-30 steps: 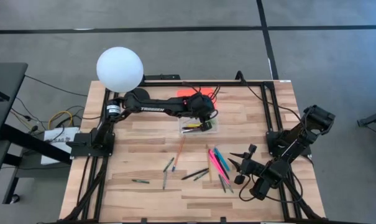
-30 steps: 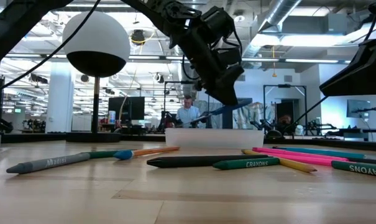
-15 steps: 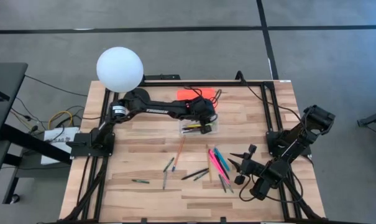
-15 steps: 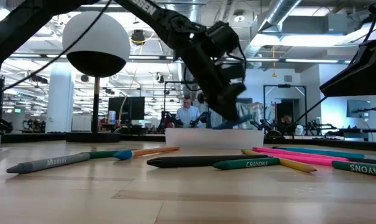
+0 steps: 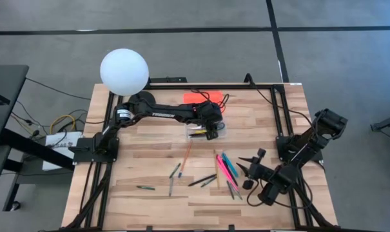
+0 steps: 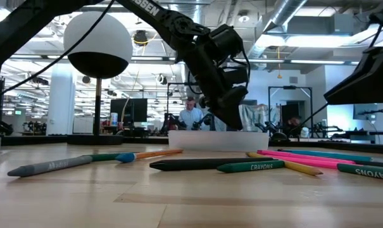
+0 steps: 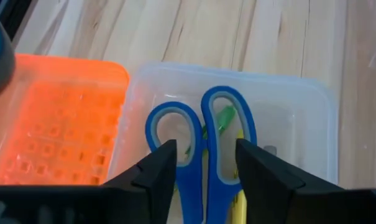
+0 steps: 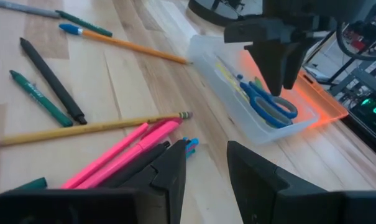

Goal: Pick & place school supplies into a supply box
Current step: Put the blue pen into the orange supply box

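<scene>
Scissors [image 7: 203, 146], blue-handled, are lying in the clear base of the supply box [image 5: 206, 131], on top of a green and a yellow pen. The left gripper [image 7: 200, 163] is parked right over the handles with its fingers spread on either side of them, so the scissors look let go rather than gripped (contact can't be fully ruled out from the wrist view).

Going left to right on the table [image 5: 143, 154]: a white globe lamp [image 5: 124, 71] sits at the far left corner, then a small green marker [image 5: 145, 187] and a couple of stray pencils, an orange pencil [image 5: 186, 154] just in front of the box, a black pen [image 5: 202, 180], then the pink pens [image 5: 224, 171] and a blue one beside them. The right gripper [image 5: 251, 173] is waiting low just right of that cluster, fingers apart, nothing held.

What could go wrong: if the left fingers are lifted at a slant, a handle loop could get snagged and the scissors dragged back out. The light plastic box could also be nudged or tipped. The orange lid [image 7: 51, 124] lies open flat beside the base, so it might be clipped too.

The surface is pale butcher-block wood inside a black frame. Behind it, an open lab space with monitors and ceiling ducts can be seen, and a person [image 6: 191, 115] is seated far back.
</scene>
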